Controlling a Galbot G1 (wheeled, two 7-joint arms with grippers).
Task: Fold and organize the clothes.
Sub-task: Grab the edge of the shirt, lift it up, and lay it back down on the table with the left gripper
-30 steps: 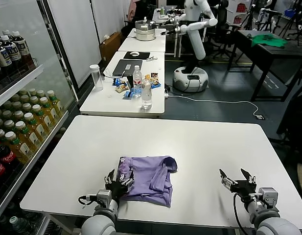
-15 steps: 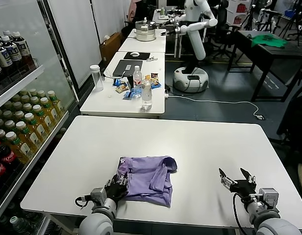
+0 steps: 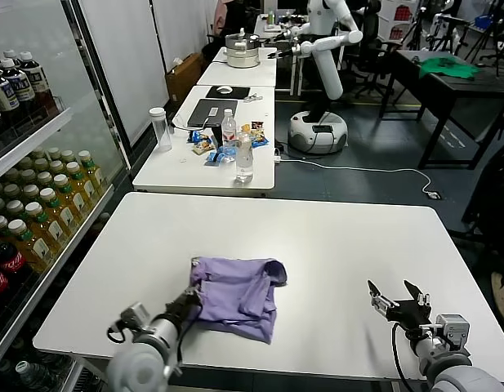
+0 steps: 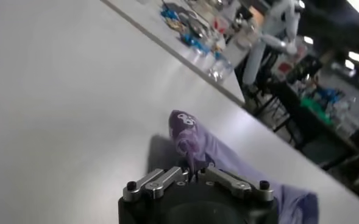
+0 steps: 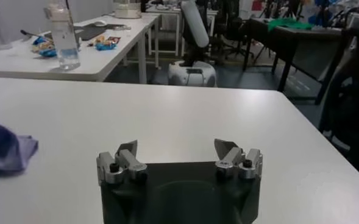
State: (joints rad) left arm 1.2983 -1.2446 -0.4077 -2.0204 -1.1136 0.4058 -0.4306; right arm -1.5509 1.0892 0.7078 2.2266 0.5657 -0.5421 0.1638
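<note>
The lavender T-shirt (image 3: 238, 296) lies crumpled on the white table (image 3: 341, 245), near its front edge and left of centre. The left gripper (image 3: 191, 296) is at the shirt's left edge, jaws closed on a pinch of fabric. The right gripper (image 3: 400, 300) hovers over the table's front right, well apart from the shirt, jaws spread wide and empty.

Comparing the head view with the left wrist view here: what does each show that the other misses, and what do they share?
Only the head view shows the right gripper, open and idle over the near right of the table, plus the shelf of bottled drinks on the robot's left. Only the left wrist view shows, up close, the left gripper with its fingers shut on the edge of the lavender T-shirt, a pinched fold standing up. Both show the T-shirt crumpled on the white table and the left gripper at its edge.
</note>
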